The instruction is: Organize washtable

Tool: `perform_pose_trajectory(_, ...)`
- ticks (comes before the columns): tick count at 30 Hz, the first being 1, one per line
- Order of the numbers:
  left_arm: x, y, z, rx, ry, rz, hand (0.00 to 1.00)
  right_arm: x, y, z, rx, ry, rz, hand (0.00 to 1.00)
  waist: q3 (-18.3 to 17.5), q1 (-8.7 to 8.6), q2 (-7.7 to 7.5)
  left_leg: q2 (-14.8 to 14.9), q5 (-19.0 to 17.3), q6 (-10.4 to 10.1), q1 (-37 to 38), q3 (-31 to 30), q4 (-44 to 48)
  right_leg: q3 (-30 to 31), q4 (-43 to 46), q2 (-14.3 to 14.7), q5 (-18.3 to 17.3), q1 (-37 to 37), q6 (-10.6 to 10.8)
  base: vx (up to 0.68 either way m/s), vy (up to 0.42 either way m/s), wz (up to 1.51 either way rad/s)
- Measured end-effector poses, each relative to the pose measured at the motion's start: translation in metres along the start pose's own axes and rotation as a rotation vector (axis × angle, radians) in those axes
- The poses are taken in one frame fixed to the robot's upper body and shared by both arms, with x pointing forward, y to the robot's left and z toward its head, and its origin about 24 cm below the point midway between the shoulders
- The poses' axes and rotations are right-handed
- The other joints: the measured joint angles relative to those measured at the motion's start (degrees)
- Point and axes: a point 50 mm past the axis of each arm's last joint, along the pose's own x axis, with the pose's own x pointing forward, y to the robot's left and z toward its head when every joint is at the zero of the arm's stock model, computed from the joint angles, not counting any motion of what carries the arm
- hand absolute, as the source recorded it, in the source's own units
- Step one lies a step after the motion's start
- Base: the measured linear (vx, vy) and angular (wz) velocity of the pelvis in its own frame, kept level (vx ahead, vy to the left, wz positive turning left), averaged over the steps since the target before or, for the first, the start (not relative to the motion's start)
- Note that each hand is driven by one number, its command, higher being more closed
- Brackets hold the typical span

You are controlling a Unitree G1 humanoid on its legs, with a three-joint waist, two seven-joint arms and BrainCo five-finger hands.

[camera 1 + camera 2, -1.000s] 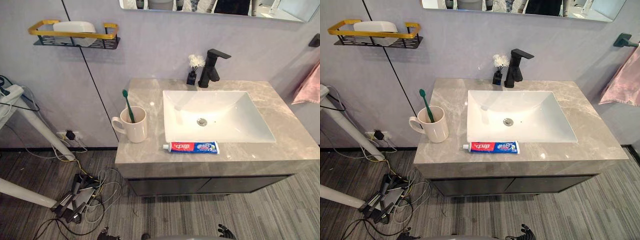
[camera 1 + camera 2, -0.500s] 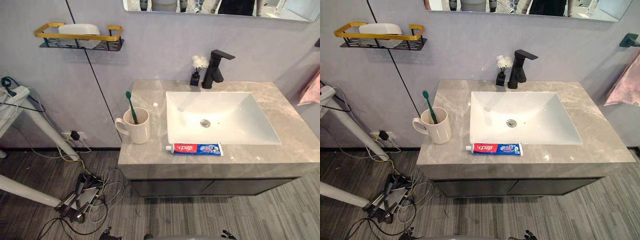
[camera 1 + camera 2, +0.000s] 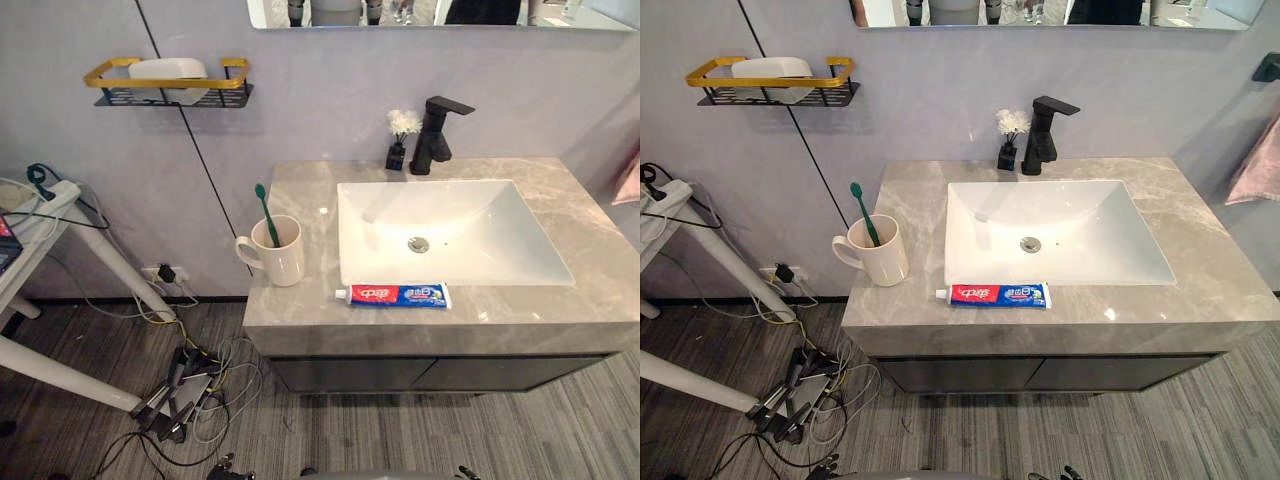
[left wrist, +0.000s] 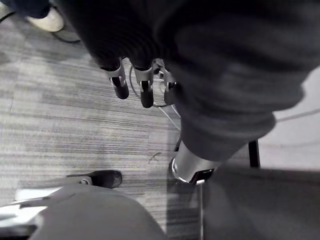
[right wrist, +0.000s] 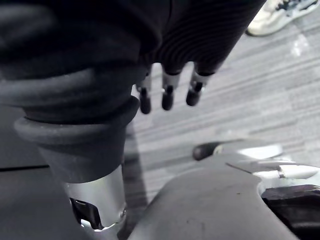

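Left eye view: the toothpaste tube (image 3: 392, 295) is seen lying crosswise on the worktop's (image 3: 300, 315) front strip, right of the mug (image 3: 278, 258). Left wrist view: the left hand (image 4: 146, 94) is hung low, fingers relaxed, empty. Right wrist view: the right hand (image 5: 167, 98) likewise; neither is judged nearer.

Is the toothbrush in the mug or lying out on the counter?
In: the green toothbrush stands tilted inside the cream mug, bristle end up, left of the sink.
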Motion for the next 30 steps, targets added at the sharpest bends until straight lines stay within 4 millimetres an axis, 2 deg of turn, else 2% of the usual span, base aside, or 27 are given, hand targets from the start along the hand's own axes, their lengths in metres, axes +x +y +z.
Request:
perform_pose_trajectory(1, -0.001, 0.016, -0.005, -0.181, 0.021, 0.084, 0.00, -0.001, 0.000, -0.003, 0.027, 0.008, -0.005, 0.00, 0.0, 0.17, -0.07, -0.1, 0.1, 0.2, -0.7, -1.4, 0.0, -1.2, -0.2, -0.1, -0.1, 0.0, -0.1, 0.03, -0.032, 0.37)
perform_pose_trajectory(2, -0.003, 0.026, -0.006, -0.257, 0.014, 0.131, 0.00, -0.001, 0.000, -0.005, 0.037, 0.013, -0.005, 0.00, 0.1, 0.28, -0.05, -0.1, 0.2, 0.2, -0.9, -1.9, 0.1, -1.7, -0.4, -0.1, -0.2, 0.1, -0.1, 0.04, -0.042, 0.45)
perform_pose_trajectory(3, -0.007, 0.055, -0.003, -0.406, -0.035, 0.253, 0.00, -0.002, -0.001, -0.009, 0.042, 0.021, 0.006, 0.00, -0.1, 0.60, -0.28, -0.1, 0.2, 0.2, -1.2, -2.3, 0.1, -2.4, -0.6, 0.0, -0.3, 0.3, -0.3, 0.05, -0.035, 0.25)
perform_pose_trajectory(4, -0.011, 0.070, 0.004, -0.478, -0.084, 0.321, 0.00, -0.003, -0.001, -0.011, 0.043, 0.025, 0.006, 0.00, -0.2, 1.26, -0.43, 0.0, 0.2, 0.2, -1.2, -2.3, 0.1, -2.5, -0.7, 0.0, -0.3, 0.4, -0.4, 0.08, -0.047, 0.20)
perform_pose_trajectory(5, -0.025, 0.112, 0.026, -0.581, -0.236, 0.485, 0.00, -0.004, -0.002, -0.015, 0.045, 0.033, 0.003, 0.00, -0.3, 3.15, -0.54, 0.1, 0.2, 0.1, -1.2, -2.6, 0.1, -2.5, -0.7, 0.2, -0.5, 0.5, -0.6, 0.06, -0.035, 0.12)
perform_pose_trajectory(6, -0.032, 0.127, 0.039, -0.593, -0.309, 0.551, 0.00, -0.005, -0.002, -0.016, 0.044, 0.033, 0.002, 0.00, -0.3, 3.54, -0.47, 0.1, 0.2, 0.1, -1.3, -2.9, 0.1, -2.7, -0.7, 0.2, -0.5, 0.6, -0.7, 0.06, -0.043, 0.25)
perform_pose_trajectory(7, -0.052, 0.155, 0.067, -0.603, -0.458, 0.677, 0.00, -0.004, -0.002, -0.014, 0.044, 0.026, 0.003, 0.00, -0.3, 4.11, -0.12, 0.1, 0.3, 0.0, -1.6, -3.7, 0.1, -3.6, -0.7, 0.2, -0.6, 0.9, -0.8, 0.04, -0.030, 0.28)
perform_pose_trajectory(8, -0.071, 0.171, 0.088, -0.613, -0.587, 0.755, 0.00, -0.004, -0.003, -0.014, 0.041, 0.026, 0.001, 0.00, -0.5, 4.78, 0.16, 0.1, 0.3, 0.0, -1.7, -4.1, 0.1, -3.8, -0.6, 0.2, -0.6, 1.0, -0.8, 0.05, -0.028, 0.31)
perform_pose_trajectory(9, -0.103, 0.188, 0.114, -0.591, -0.750, 0.882, 0.00, -0.004, -0.005, -0.013, 0.032, 0.021, -0.001, 0.00, -0.8, 5.21, 0.64, 0.0, 0.4, 0.0, -1.8, -4.9, 0.1, -4.2, -0.3, 0.1, -0.7, 1.1, -0.9, 0.03, -0.014, 0.21)
perform_pose_trajectory(10, -0.118, 0.194, 0.126, -0.585, -0.831, 0.928, 0.00, -0.004, -0.006, -0.012, 0.030, 0.016, -0.003, 0.00, -0.8, 5.59, 0.94, -0.1, 0.4, -0.1, -1.8, -5.3, 0.2, -4.6, 0.0, 0.1, -0.7, 1.1, -1.0, 0.02, -0.012, 0.33)
perform_pose_trajectory(11, -0.145, 0.198, 0.153, -0.538, -0.972, 1.026, 0.00, -0.005, -0.007, -0.010, 0.025, 0.005, -0.007, 0.00, -1.1, 6.08, 1.28, -0.2, 0.4, -0.1, -2.5, -6.2, 1.3, -5.6, 0.8, 0.0, -0.9, 1.1, -1.2, 0.00, -0.013, 0.53)
perform_pose_trajectory(12, -0.168, 0.196, 0.176, -0.504, -1.096, 1.092, 0.00, -0.005, -0.009, -0.007, 0.021, -0.010, -0.011, 0.00, -1.3, 6.13, 1.66, -0.5, 0.4, -0.1, -3.2, -7.7, 2.1, -6.9, 1.5, -0.2, -1.1, 1.1, -1.5, -0.01, -0.014, 0.61)
perform_pose_trajectory(14, -0.194, 0.191, 0.195, -0.485, -1.231, 1.163, 0.00, -0.004, -0.010, -0.001, 0.023, -0.038, -0.011, 0.00, -1.2, 6.21, 2.38, -0.8, 0.5, 0.0, -3.6, -8.8, 2.5, -8.3, 2.1, -0.9, -1.5, 1.2, -1.3, -0.03, -0.001, 0.49)
perform_pose_trajectory(15, -0.219, 0.181, 0.210, -0.469, -1.364, 1.210, 0.00, -0.004, -0.011, 0.005, 0.020, -0.067, -0.013, 0.00, -1.2, 6.26, 2.72, -1.2, 0.7, 0.0, -3.6, -9.8, 2.8, -9.0, 3.0, -1.1, -2.2, 1.5, -1.1, -0.03, -0.007, 0.42)
perform_pose_trajectory(16, -0.229, 0.175, 0.218, -0.456, -1.427, 1.211, 0.00, -0.004, -0.010, 0.006, 0.022, -0.075, -0.012, 0.00, -1.2, 6.23, 2.72, -1.4, 0.8, 0.0, -3.6, -10.5, 2.9, -9.8, 3.3, -1.4, -2.4, 1.9, -1.2, -0.06, -0.023, 0.61)
perform_pose_trajectory(17, -0.252, 0.157, 0.237, -0.408, -1.591, 1.170, 0.00, -0.005, -0.008, 0.008, 0.024, -0.085, -0.006, 0.00, -1.3, 6.16, 2.52, -1.8, 0.8, -0.1, -3.4, -11.8, 3.2, -11.4, 3.8, -1.9, -3.2, 3.0, -1.1, -0.05, -0.020, 0.47)
perform_pose_trajectory(18, -0.257, 0.153, 0.241, -0.394, -1.625, 1.160, 0.00, -0.005, -0.007, 0.009, 0.024, -0.089, -0.005, 0.00, -1.4, 6.15, 2.42, -1.9, 0.7, -0.1, -3.4, -11.9, 3.2, -11.6, 4.0, -2.0, -3.5, 3.0, -1.0, -0.05, -0.018, 0.47)
perform_pose_trajectory(20, -0.289, 0.119, 0.258, -0.317, -1.872, 1.055, 0.00, -0.004, -0.001, 0.019, 0.022, -0.130, 0.012, 0.00, -1.5, 6.24, 2.26, -2.0, 0.7, -0.4, -3.4, -12.7, 2.7, -12.4, 5.3, -2.3, -4.4, 2.9, -1.1, -0.06, -0.022, 0.24)
perform_pose_trajectory(21, -0.295, 0.112, 0.260, -0.300, -1.915, 1.030, 0.00, -0.004, 0.002, 0.021, 0.017, -0.139, 0.021, 0.00, -1.6, 6.22, 2.26, -2.0, 0.8, -0.4, -3.4, -12.7, 2.5, -12.5, 5.3, -2.3, -4.5, 2.9, -1.2, -0.07, -0.024, 0.15)
perform_pose_trajectory(23, -0.311, 0.075, 0.269, -0.253, -2.079, 0.819, 0.00, -0.004, 0.010, 0.023, 0.008, -0.147, 0.045, 0.00, -1.8, 6.16, 2.38, -1.9, 1.1, -0.4, -3.4, -12.8, 2.4, -13.0, 5.6, -2.2, -4.5, 2.9, -1.2, -0.05, -0.016, 0.09)
perform_pose_trajectory(25, -0.318, 0.055, 0.273, -0.214, -2.149, 0.679, 0.00, -0.004, 0.013, 0.024, 0.004, -0.151, 0.053, 0.00, -1.9, 5.97, 2.49, -1.8, 1.3, -0.5, -3.4, -12.8, 2.5, -13.0, 5.8, -2.2, -4.5, 2.9, -1.2, -0.02, -0.005, 0.02)
perform_pose_trajectory(27, -0.329, 0.027, 0.280, -0.093, -2.261, 0.449, 0.00, -0.004, 0.016, 0.024, -0.004, -0.152, 0.063, 0.00, -2.0, 5.79, 2.56, -1.7, 1.6, -0.3, -3.0, -12.3, 2.6, -12.6, 6.1, -2.2, -4.5, 2.9, -1.2, -0.01, 0.001, -0.09)
perform_pose_trajectory(28, -0.332, 0.020, 0.281, -0.052, -2.290, 0.390, 0.00, -0.004, 0.017, 0.024, -0.006, -0.151, 0.066, 0.00, -2.0, 5.80, 2.56, -1.6, 1.7, -0.2, -2.8, -12.0, 2.5, -12.3, 6.2, -2.1, -4.5, 2.9, -1.2, 0.00, 0.006, -0.19)
perform_pose_trajectory(29, -0.341, 0.002, 0.283, 0.044, -2.360, 0.206, 0.00, -0.004, 0.017, 0.023, -0.006, -0.150, 0.068, 0.00, -2.2, 5.67, 2.53, -1.6, 1.7, -0.2, -2.5, -11.5, 2.5, -11.7, 6.2, -2.1, -4.5, 2.8, -1.2, 0.00, 0.006, -0.18)
perform_pose_trajectory(30, -0.345, -0.009, 0.282, 0.095, -2.395, 0.095, 0.00, -0.004, 0.017, 0.023, -0.005, -0.147, 0.067, 0.00, -2.6, 5.48, 2.45, -1.5, 1.7, -0.2, -2.6, -11.2, 2.4, -11.4, 6.3, -2.0, -4.6, 2.5, -1.1, -0.01, 0.000, -0.18)
